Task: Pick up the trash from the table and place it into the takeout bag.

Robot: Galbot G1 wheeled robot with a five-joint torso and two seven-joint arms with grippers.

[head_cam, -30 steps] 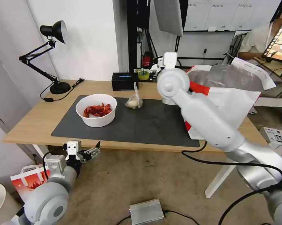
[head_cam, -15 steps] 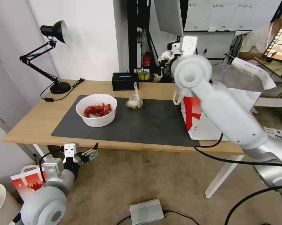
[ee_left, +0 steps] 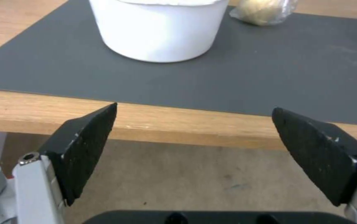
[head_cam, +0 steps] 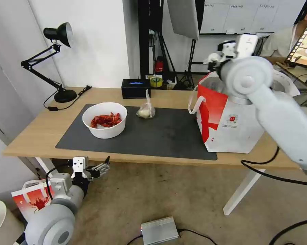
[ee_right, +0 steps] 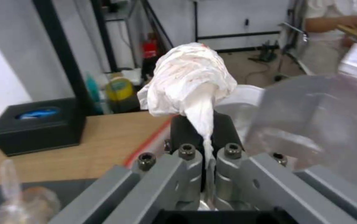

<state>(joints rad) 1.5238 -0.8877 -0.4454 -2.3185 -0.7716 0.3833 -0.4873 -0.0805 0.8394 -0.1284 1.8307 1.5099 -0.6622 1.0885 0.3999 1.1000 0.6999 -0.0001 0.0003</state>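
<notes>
Right wrist view: the crumpled white tissue (ee_right: 191,79) sits pinched between the clenched jaws of the right gripper (ee_right: 203,133), its twisted tail running down between the fingers (ee_right: 183,130). Behind it lies the silver foil lining of the takeout bag (ee_right: 311,121). Head view: the right gripper (head_cam: 214,59) is raised above the open mouth of the takeout bag (head_cam: 228,126), which stands upright on the right end of the table (head_cam: 41,129), partly on the dark grey mat (head_cam: 153,136). On that mat, well apart from the bag, the white round bowl (head_cam: 104,119) of red crayfish shells stands toward the left, and the small knotted clear bag (head_cam: 146,110) lies just behind and to its right. A black rectangular box (head_cam: 136,88) rests at the table's rear edge; a black desk lamp (head_cam: 54,61) occupies the far left corner. The left gripper (head_cam: 102,166) hovers in front of the table's front edge. Left wrist view: the left gripper (ee_left: 193,140) has its jaws spread wide, released, facing the bowl (ee_left: 162,28).
</notes>
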